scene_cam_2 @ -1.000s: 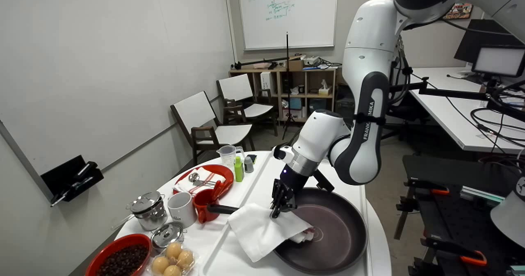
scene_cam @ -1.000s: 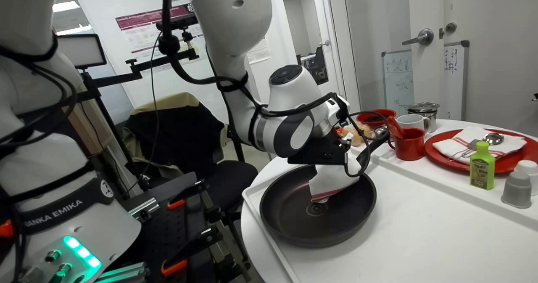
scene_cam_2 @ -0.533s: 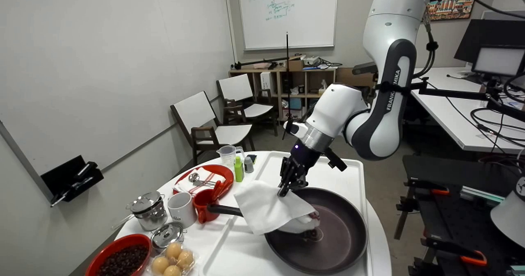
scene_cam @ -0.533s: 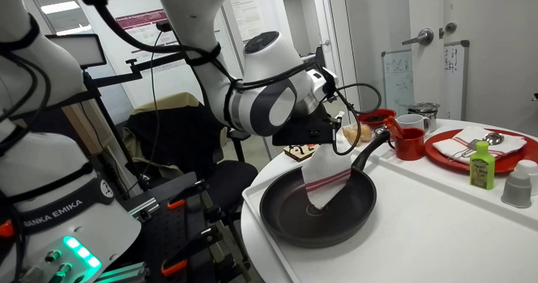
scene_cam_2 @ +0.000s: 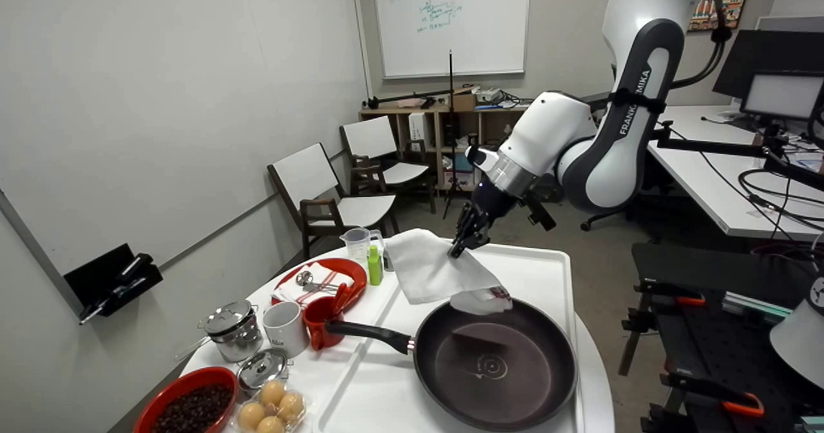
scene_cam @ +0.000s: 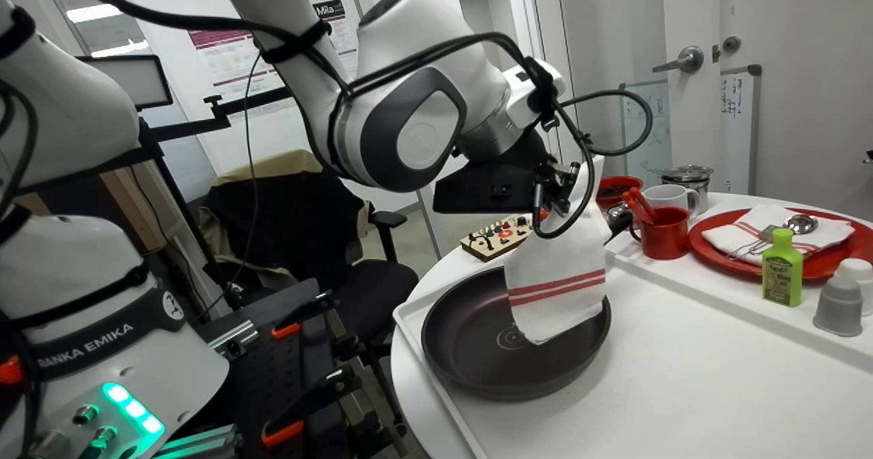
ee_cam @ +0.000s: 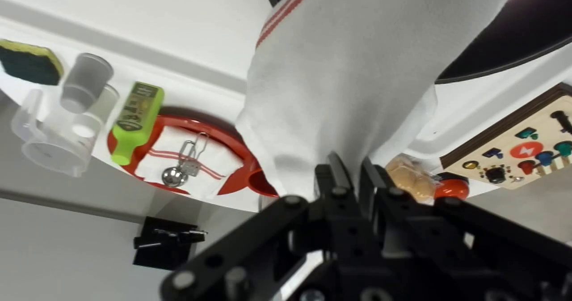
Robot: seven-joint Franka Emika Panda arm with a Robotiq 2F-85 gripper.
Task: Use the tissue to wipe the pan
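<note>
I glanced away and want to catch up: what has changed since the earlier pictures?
The pincer has risen, carrying the red-striped white dish towel upward; in an exterior view, the handle of the frying pan, partly covered before, now shows whole. The pincer kept its hold. The frying pan, red mug and green bottle stayed put.

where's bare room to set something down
The tray has a broad bare patch between pan and green bottle, a smaller one between pan handle and eggs. Crowded: the table around red plate and mugs, and the air near the pan, where the gripper holds a striped cloth.
</note>
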